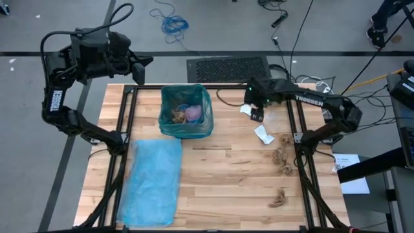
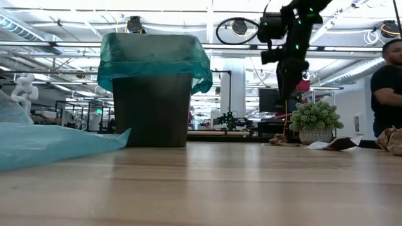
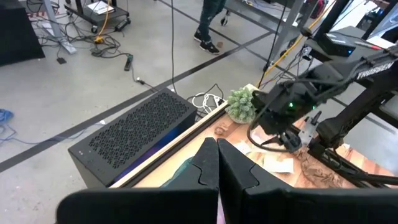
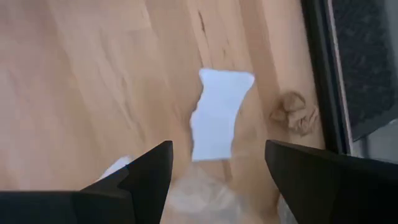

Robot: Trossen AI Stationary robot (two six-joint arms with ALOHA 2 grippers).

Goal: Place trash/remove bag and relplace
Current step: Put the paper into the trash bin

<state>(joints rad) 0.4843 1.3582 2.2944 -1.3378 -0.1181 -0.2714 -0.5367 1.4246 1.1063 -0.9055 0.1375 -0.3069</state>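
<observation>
A dark bin (image 2: 152,110) lined with a teal bag (image 1: 186,111) stands at the table's far middle. It holds a brown wad (image 1: 176,116) and a lilac-pink piece (image 1: 193,114). More trash lies on the right. White scraps (image 1: 263,134) (image 4: 217,115) and brown wads (image 1: 283,155) (image 4: 295,112) rest on the wood. My right gripper (image 1: 257,116) (image 4: 217,158) hangs open above a white scrap, pointing steeply down, touching nothing. My left gripper (image 1: 143,65) (image 3: 217,168) is shut and held high beyond the table's far left corner.
A spare blue bag (image 1: 152,181) lies flat on the table's near left. A small green potted plant sits at the far right edge. Black frame rails (image 1: 299,139) run along both sides. A person (image 2: 388,88) stands beyond the table's right side.
</observation>
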